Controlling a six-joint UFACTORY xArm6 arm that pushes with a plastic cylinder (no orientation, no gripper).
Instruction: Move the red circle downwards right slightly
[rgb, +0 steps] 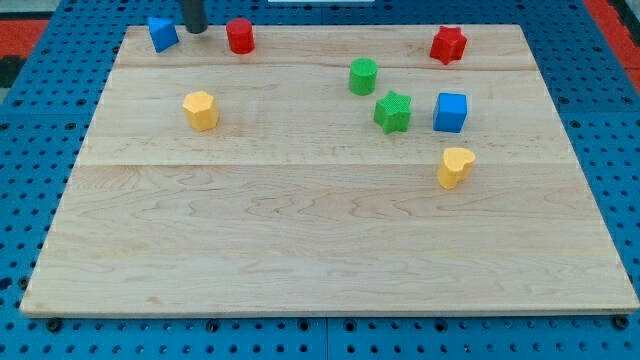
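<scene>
The red circle (240, 36) stands near the top edge of the wooden board (320, 240), left of centre. My tip (195, 29) is at the view's top, just left of the red circle and right of a blue block (163, 33), touching neither. A small gap separates the tip from the red circle.
A yellow hexagon block (200, 110) lies below the red circle. A green circle (363, 76), a green star (393, 112), a blue cube (451, 112), a yellow heart (455, 166) and a red star (449, 45) sit on the right half.
</scene>
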